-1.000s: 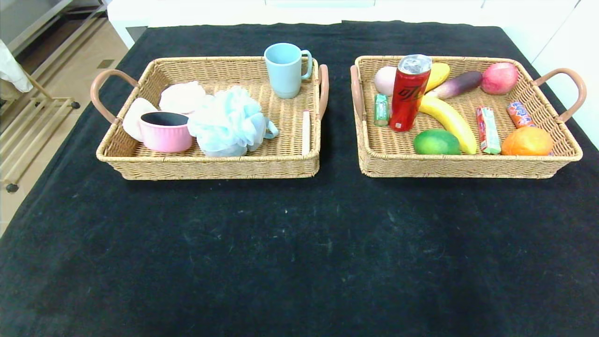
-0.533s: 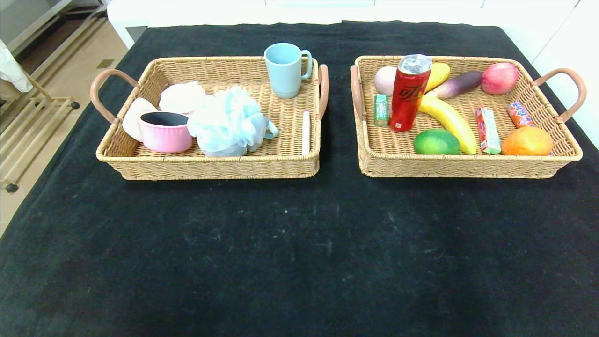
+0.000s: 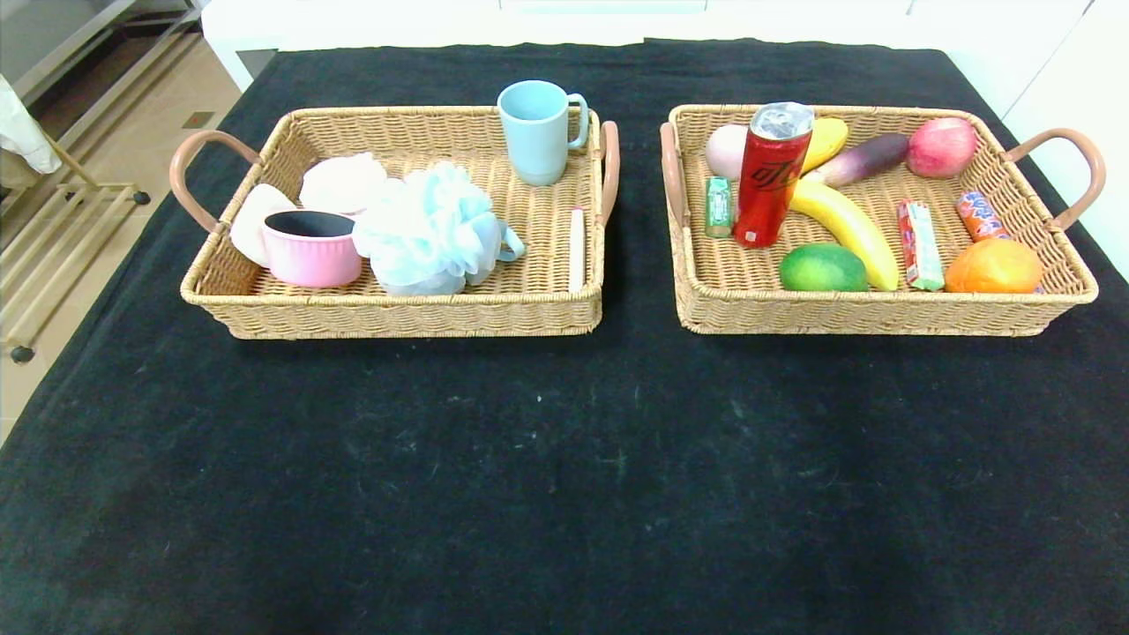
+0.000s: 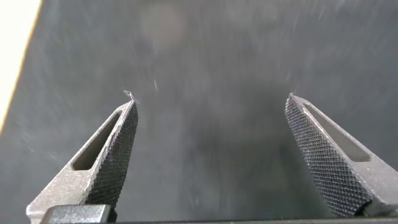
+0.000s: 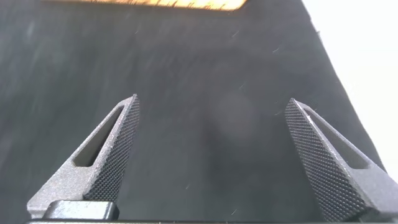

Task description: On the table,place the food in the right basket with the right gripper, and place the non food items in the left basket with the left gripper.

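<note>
Black cloth-covered surface carried two wicker baskets side by side, near each other but apart. Left basket held non-food: pale blue bath pouf at the middle, pink bowl just beside it, white soft items behind the bowl, light blue mug upright in the far corner, a thin pale stick along the inner wall. Right basket held food: red can upright, banana beside it, lime, orange, peach, purple eggplant, wrapped snack bars, small green packet. Neither arm appeared in the head view. Left claw hung over bare black cloth, spread wide, holding nothing. Right claw likewise spread wide and empty over cloth, a basket edge showing beyond it.
</note>
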Controlling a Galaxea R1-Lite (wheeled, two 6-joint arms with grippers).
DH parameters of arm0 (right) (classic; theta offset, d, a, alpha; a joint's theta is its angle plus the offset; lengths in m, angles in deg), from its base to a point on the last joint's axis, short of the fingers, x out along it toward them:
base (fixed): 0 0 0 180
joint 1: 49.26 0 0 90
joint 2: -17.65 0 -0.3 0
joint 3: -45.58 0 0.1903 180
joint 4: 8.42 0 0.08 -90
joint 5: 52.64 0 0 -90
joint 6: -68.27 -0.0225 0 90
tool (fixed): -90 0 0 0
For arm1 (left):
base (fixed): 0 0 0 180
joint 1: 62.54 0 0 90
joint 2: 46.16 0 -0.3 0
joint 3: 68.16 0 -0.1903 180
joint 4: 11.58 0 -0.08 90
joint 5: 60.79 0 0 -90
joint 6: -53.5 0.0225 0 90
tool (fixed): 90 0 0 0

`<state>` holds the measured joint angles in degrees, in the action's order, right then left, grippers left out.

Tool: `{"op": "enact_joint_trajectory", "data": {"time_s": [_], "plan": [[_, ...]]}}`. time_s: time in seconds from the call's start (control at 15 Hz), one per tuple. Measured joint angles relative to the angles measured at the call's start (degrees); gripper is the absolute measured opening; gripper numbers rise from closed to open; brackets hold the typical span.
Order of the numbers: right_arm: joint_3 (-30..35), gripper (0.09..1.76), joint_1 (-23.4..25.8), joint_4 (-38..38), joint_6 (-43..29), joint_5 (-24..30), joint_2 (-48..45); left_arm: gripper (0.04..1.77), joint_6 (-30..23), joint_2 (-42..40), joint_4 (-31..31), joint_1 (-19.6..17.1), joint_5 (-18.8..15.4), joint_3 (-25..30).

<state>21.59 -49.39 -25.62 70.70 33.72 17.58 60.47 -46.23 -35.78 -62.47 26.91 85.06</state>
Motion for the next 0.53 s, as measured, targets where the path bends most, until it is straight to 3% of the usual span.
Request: {"op": "enact_joint_trajectory", "data": {"time_s": [0.27, 0.53], "plan": [[0.6, 1.7, -0.05, -6.72, -0.52, 3.36, 0.0, 1.72, -0.63, 0.0, -0.01, 0.0, 0.07, 3.19], [0.6, 1.7, -0.09, -6.22, -1.88, 3.39, 0.0, 1.72, -4.22, 0.0, 0.1, -0.02, 1.68, 3.41]]}}
